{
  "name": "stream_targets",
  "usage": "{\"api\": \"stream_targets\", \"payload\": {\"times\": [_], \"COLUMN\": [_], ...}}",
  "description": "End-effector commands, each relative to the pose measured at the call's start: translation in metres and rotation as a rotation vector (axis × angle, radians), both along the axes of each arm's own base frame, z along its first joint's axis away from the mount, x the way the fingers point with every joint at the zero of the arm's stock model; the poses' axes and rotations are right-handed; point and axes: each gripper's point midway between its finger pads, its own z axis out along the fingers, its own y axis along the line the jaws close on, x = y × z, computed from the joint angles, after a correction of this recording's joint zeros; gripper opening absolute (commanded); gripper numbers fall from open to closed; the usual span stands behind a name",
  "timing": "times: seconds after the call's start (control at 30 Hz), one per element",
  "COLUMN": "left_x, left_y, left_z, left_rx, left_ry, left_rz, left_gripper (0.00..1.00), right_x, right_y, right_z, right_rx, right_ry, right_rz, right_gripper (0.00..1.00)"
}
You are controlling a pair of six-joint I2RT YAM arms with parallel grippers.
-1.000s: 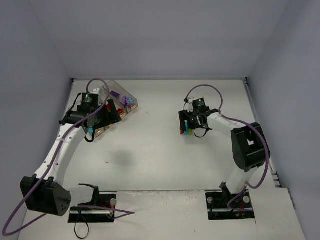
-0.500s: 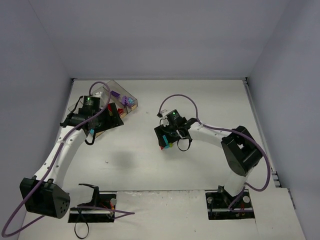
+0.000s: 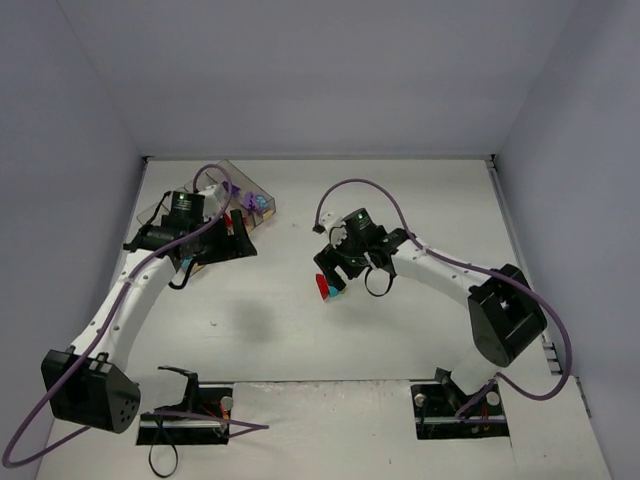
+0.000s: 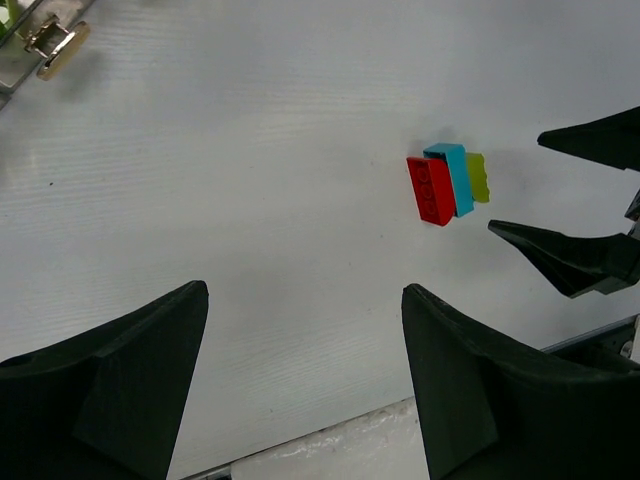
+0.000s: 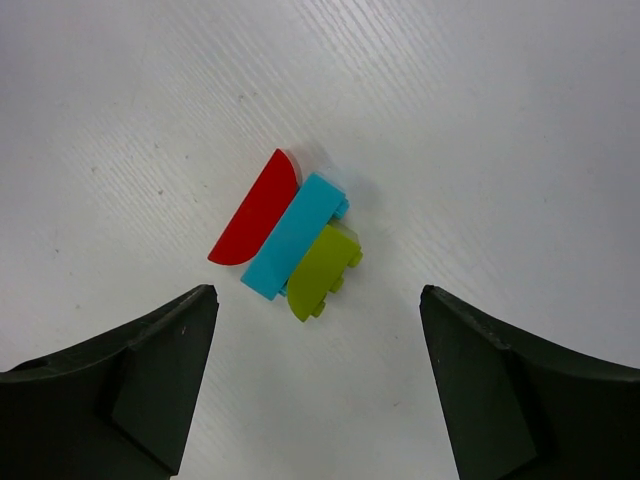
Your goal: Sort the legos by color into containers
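Three legos sit pressed side by side out on the table: red brick, cyan brick in the middle, lime brick on the far side of that. The right gripper hangs right over them with its fingers spread wide, gripping nothing. The bricks just lie flat on the surface below the tips. The left gripper is spread wide and empty too, over bare table near the containers, well apart from the trio. I can make out some purple pieces in the bins, too small to say more.
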Motion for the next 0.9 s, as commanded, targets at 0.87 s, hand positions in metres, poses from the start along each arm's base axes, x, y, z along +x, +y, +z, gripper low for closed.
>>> {"api": "stream_targets", "payload": {"times": [0.87], "left_x": [0.025], "left_y": [-0.185], "left_z": [-0.089], "left_rx": [0.25], "left_ry": [-0.117], "left_rz": [-0.909], "left_gripper": [0.75], "right_x": [0.019], "right_y": [-0.102], "right_z": [-0.002], "right_rx": [0.2], "right_ry": [0.132], "right_rz": [-0.662], "right_gripper": [0.75]}}
